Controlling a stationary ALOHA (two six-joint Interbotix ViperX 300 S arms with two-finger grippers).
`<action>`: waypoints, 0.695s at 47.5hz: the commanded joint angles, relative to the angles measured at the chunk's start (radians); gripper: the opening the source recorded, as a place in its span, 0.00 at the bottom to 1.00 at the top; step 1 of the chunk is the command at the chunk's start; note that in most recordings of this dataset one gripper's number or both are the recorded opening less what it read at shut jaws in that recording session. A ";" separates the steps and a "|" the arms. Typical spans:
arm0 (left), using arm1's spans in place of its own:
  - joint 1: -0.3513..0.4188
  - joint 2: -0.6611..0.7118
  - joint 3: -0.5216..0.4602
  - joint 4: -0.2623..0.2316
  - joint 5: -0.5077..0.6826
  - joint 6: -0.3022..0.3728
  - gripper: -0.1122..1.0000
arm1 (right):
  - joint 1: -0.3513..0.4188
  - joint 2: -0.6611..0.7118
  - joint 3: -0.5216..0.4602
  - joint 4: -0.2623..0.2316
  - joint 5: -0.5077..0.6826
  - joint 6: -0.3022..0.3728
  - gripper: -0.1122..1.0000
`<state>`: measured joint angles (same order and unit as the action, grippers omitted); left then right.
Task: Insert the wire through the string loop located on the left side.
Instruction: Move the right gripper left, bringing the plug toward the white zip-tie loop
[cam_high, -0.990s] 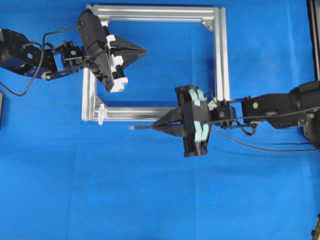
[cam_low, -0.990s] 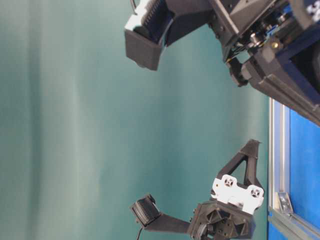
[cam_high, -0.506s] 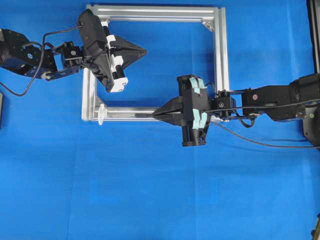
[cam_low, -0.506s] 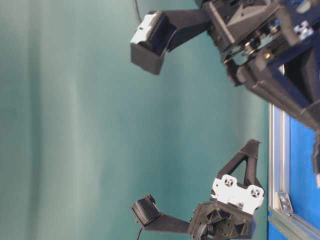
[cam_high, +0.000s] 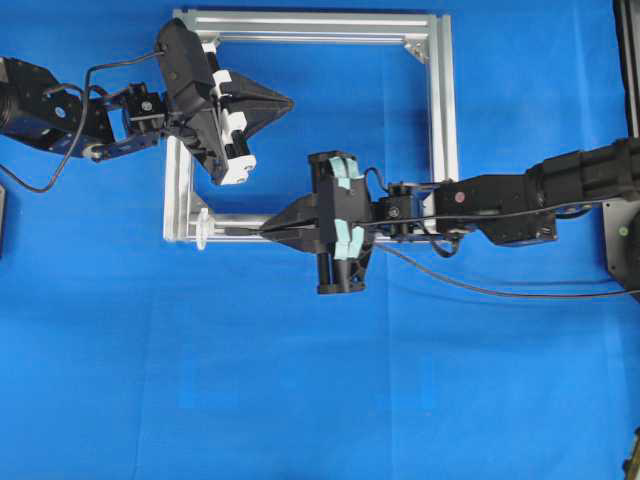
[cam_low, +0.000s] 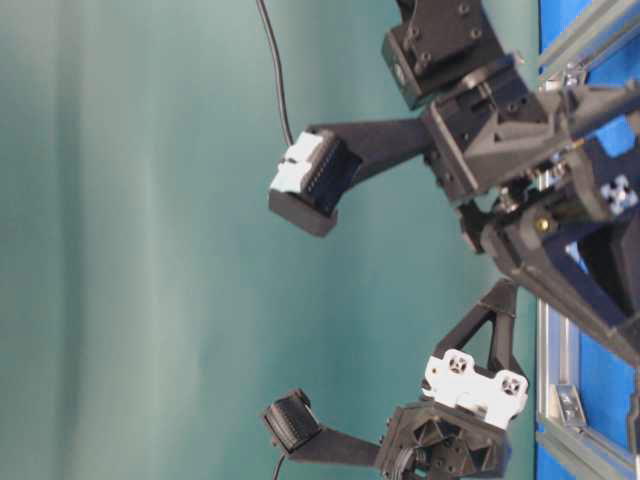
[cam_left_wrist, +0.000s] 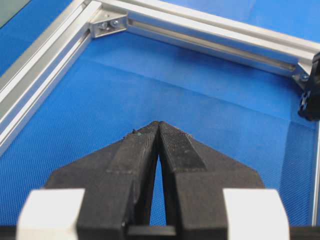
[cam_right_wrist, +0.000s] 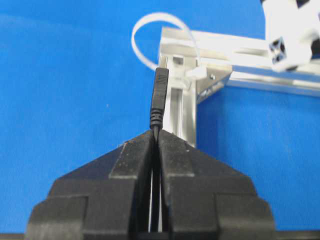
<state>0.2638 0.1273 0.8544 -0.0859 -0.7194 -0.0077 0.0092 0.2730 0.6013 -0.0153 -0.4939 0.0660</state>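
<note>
- Two grippers showed; the right gripper (cam_right_wrist: 156, 136) had its fingers pinched tight on the wire (cam_right_wrist: 159, 95), plug just short of the string loop (cam_right_wrist: 150, 30) at the frame's (cam_high: 440, 120) near-left corner
- Left gripper (cam_left_wrist: 158, 125) hung closed, empty, over the frame
- Approach step seemingly; next, a straight push leftward through the loop

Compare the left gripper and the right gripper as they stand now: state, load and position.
The right gripper is shut on the wire, whose plug tip points toward the string loop; the left gripper is shut on nothing. In the overhead view, the right gripper sits over the aluminium frame's near bar, near the loop, while the left gripper hangs inside the frame. Both have black fingers.
</note>
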 joint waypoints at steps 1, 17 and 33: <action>-0.003 -0.032 -0.012 0.002 -0.006 -0.002 0.10 | 0.002 -0.011 -0.031 0.003 -0.003 0.000 0.10; -0.003 -0.032 -0.009 0.002 -0.006 -0.002 0.10 | 0.002 0.020 -0.054 0.003 -0.008 0.002 0.10; -0.003 -0.032 -0.009 0.002 -0.005 -0.002 0.10 | 0.002 0.018 -0.054 0.003 -0.008 0.002 0.10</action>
<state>0.2638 0.1273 0.8544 -0.0874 -0.7194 -0.0077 0.0092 0.3114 0.5660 -0.0153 -0.4939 0.0660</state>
